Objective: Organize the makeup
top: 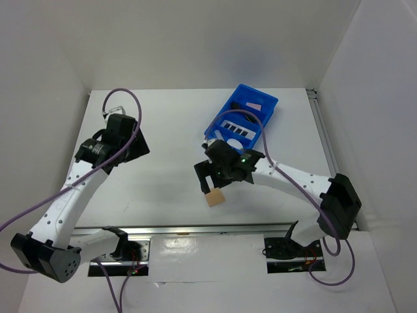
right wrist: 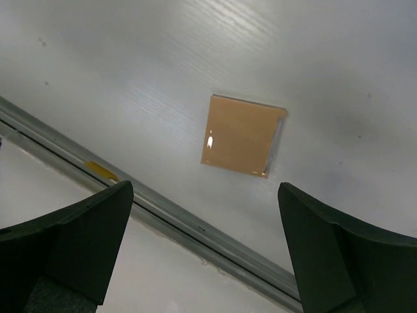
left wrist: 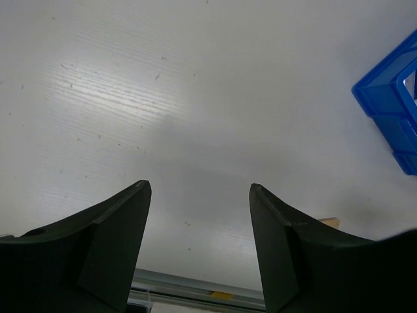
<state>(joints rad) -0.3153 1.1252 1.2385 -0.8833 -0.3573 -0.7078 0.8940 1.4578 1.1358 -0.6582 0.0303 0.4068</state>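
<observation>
Right tool (right wrist: 203, 189) gapes, seemingly above tan pad (right wrist: 241, 135)

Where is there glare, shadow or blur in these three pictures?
Right wrist view: one small white glint on the sharp tan pad; the right tool's fingers are dark and soft. Left wrist view: a bright patch on the table, grey shadow below it. Top view: white reflections on the glossy near strip.

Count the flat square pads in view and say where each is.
2. A tan pad on the table under the right end effector; a pink pad in the far compartment of the blue tray. More may hide under the right arm.
</observation>
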